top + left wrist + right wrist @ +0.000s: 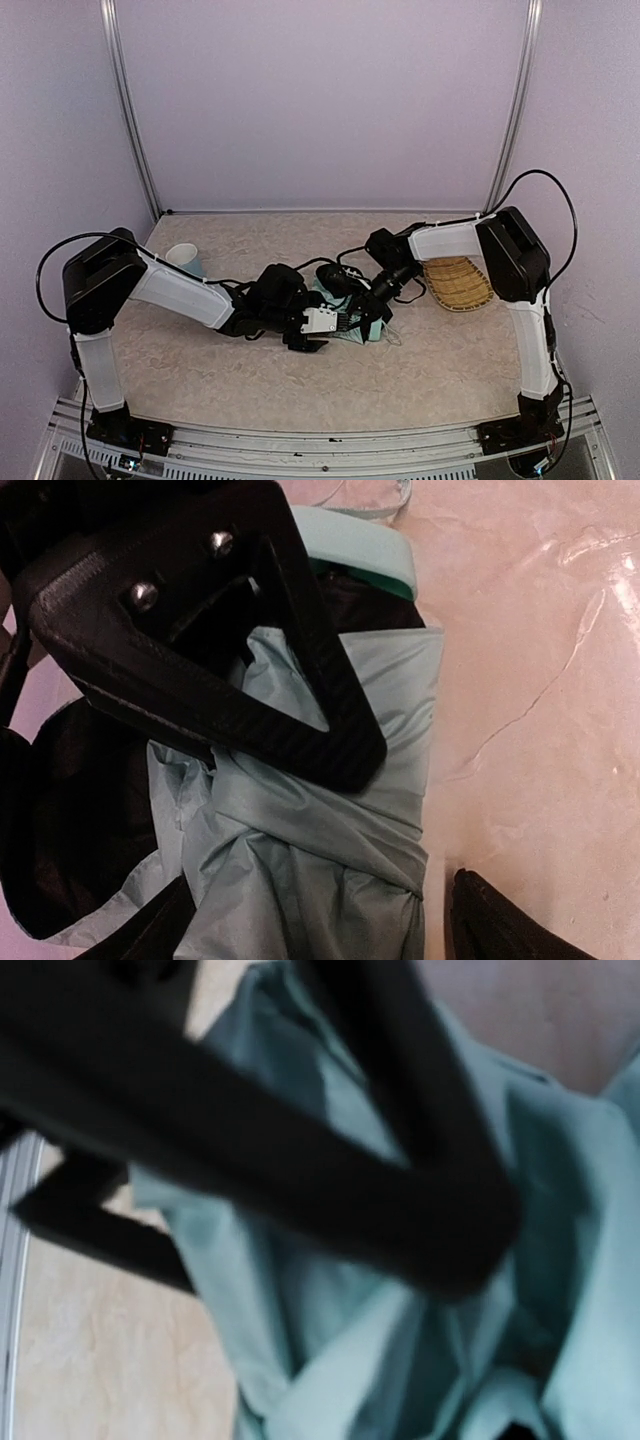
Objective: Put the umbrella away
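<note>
- Pale lilac walls close round a mottled beige bench (300, 390); a woven straw tray (458, 283) at its right side serves as the landmark.
- Far left of the tray, towards the back, stands a light blue cup (186, 259), well apart from the work.
- Left of the tray, the left end effector (338, 325) is spread, not clenched. In its wrist view its two fingers straddle the umbrella (330, 860), and a sliver of bench shows between one finger (500, 925) and the cloth.
- The step in hand looks to be gathering the folded canopy tight. To do it well, the left fingers should close across the bundle's full width, over the wrapped folds rather than a loose flap, so nothing springs out on lifting.
- The umbrella lies flat on the bench, near the tray on its left, between the two end effectors. Its mint-green fabric is twisted into soft, creased folds. The black underside (80, 810) bulges out on one side, and the pale green handle (360, 545) caps the far end.
- Nearer the tray, the right end effector (368, 308) rests on the umbrella, one finger (300, 680) lying across the cloth. Whether it is released or clamped cannot be told, since its own view is blurred.
- Pressure there while the left closes would likely stop the folds slipping.
</note>
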`<state>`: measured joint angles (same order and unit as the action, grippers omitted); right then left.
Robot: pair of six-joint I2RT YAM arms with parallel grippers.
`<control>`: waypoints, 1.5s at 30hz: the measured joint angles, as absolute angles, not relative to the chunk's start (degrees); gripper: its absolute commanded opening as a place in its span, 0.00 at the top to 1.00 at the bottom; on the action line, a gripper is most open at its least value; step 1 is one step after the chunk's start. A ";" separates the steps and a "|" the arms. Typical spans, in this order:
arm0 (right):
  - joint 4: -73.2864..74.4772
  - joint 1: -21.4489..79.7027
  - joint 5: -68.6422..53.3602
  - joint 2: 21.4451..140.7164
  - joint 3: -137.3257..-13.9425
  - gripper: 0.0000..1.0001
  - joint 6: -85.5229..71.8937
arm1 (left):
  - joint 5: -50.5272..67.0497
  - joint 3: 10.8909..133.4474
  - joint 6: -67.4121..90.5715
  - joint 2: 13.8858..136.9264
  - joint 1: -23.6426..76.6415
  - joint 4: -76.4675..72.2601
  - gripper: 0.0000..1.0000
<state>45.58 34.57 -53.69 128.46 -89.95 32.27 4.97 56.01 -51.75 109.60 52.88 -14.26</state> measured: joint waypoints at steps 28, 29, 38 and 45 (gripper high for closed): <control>12.53 33.47 -34.26 92.92 -57.56 0.53 18.98 | 19.20 79.83 -39.64 121.16 48.69 16.99 1.00; 10.79 33.80 -32.86 90.98 -55.48 0.52 19.14 | 20.78 81.23 -39.18 121.97 48.12 18.37 1.00; -7.11 50.43 -10.20 82.04 -38.63 0.27 31.77 | 36.86 92.44 -36.67 129.05 43.40 29.52 1.00; -9.85 53.49 3.70 94.28 -44.42 0.23 41.01 | 39.97 93.58 -36.51 129.91 42.57 31.20 1.00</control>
